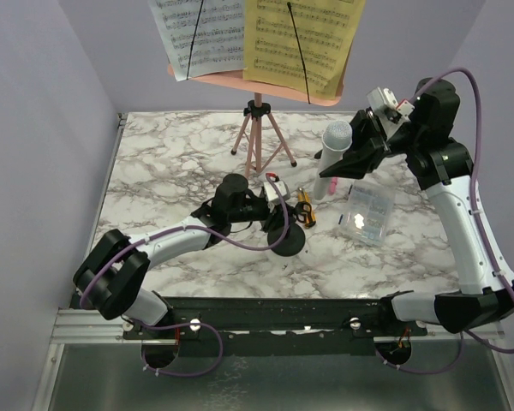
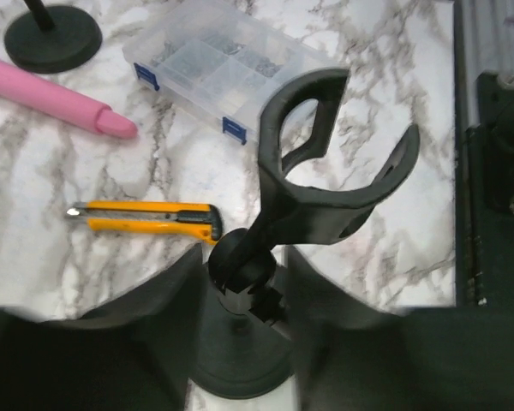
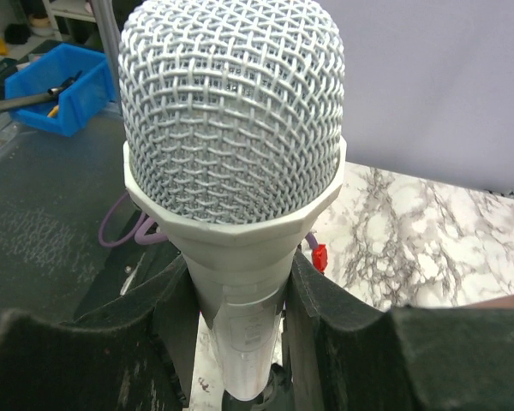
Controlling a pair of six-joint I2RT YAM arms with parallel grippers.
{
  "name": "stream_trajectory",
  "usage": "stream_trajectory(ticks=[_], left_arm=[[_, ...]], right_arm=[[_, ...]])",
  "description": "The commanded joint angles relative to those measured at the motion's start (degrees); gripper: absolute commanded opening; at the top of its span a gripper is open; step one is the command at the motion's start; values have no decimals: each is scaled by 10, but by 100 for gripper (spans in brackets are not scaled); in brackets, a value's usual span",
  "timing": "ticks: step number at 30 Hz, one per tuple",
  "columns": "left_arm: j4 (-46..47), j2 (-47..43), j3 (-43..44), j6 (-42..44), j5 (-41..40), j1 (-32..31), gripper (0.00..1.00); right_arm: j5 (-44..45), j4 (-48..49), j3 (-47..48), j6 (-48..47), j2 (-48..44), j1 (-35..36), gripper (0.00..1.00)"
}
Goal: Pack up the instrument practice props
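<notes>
The grey-white microphone [image 3: 231, 128] has a silver mesh head and is upright, head up, right of the middle of the scene. The right gripper [image 3: 240, 295] clenches its handle between both fingers. Near the table's middle, the left gripper [image 2: 244, 265] straddles the stem of a black mic mount [image 2: 325, 171] with a forked clip and a round base. Whether it is clamped or loose I cannot tell. Just right of it, the clear plastic box [image 2: 188, 98] holds small grey parts in its compartments.
</notes>
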Motion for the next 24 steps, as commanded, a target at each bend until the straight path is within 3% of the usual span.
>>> stream_trajectory(ticks=[1,5,9,16,24], left_arm=[[-45,-24,-15,-40,-18,-4,61],[-45,-60,-29,-65,-31,-3,81],[-46,-98,-41,-87,-47,-3,93],[-93,-166,-35,-125,-67,-2,98],[-283,-208,50,-91,-91,1,98]], right_arm=[[14,-45,-33,-35,-39,-25,0],[21,-45,-67,-39,-59,-54,0],[14,-36,-99,-34,-74,-84,0],[8,22,-165,19,-96,-134,0],[18,110,-241,107,-117,-213,0]])
